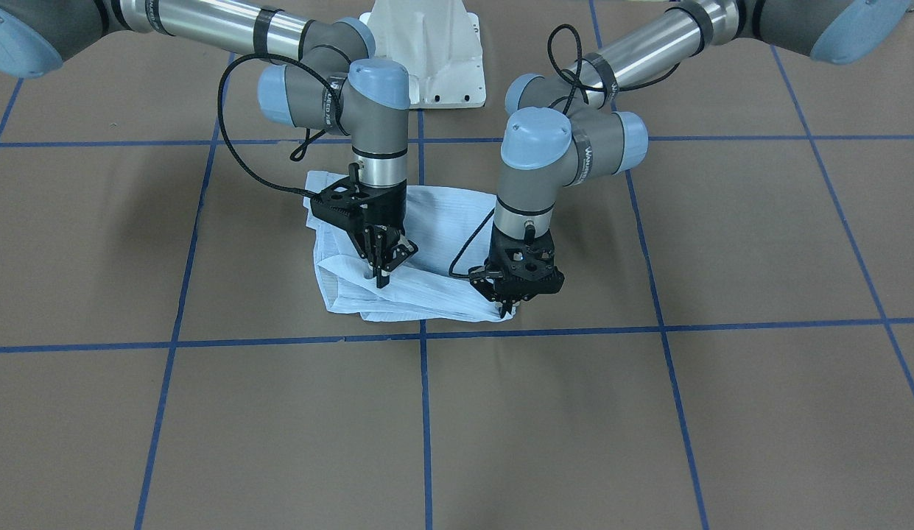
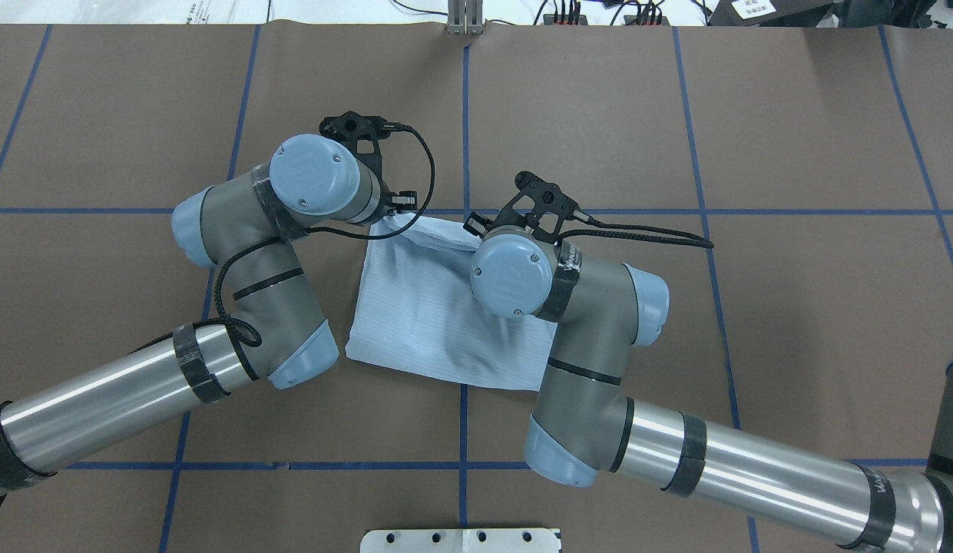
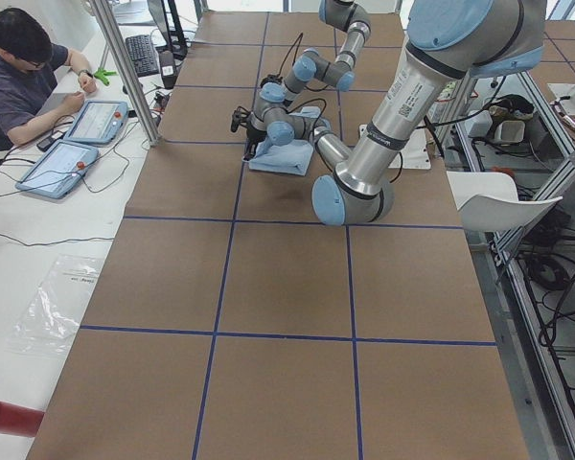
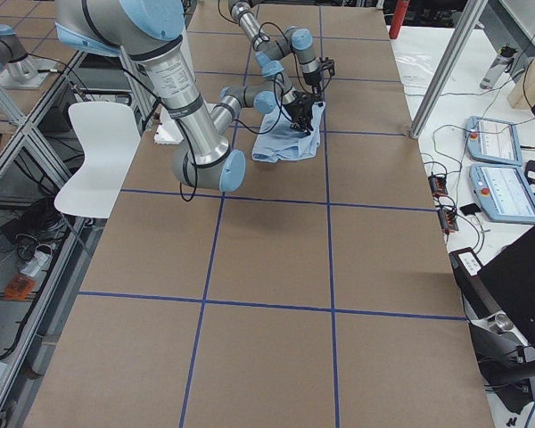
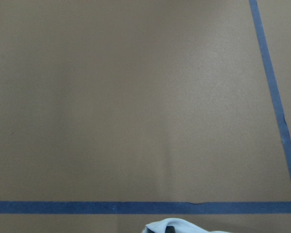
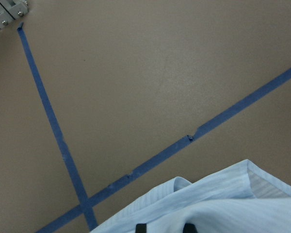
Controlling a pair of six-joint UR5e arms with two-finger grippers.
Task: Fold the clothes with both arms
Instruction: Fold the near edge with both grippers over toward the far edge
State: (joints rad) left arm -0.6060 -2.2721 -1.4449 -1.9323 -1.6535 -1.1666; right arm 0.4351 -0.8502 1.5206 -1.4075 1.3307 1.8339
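The pale-blue pinstriped shirt (image 1: 434,243) lies folded into a rough rectangle on the brown table, and also shows in the overhead view (image 2: 430,307). My left gripper (image 1: 510,309) is down at the shirt's far corner, away from the robot, shut on the cloth. A bit of that cloth (image 5: 184,226) wraps its tips in the left wrist view. My right gripper (image 1: 384,274) stands over the shirt's other side. In the right wrist view its fingertips (image 6: 141,227) are apart over the shirt's edge (image 6: 218,194), with no cloth pinched.
Blue tape lines (image 1: 423,412) cross the brown table cover (image 1: 648,427). The white pedestal base (image 1: 427,51) stands behind the shirt. An operator with tablets (image 3: 38,86) sits beyond the table's far side. A white chair (image 4: 98,152) stands behind the robot.
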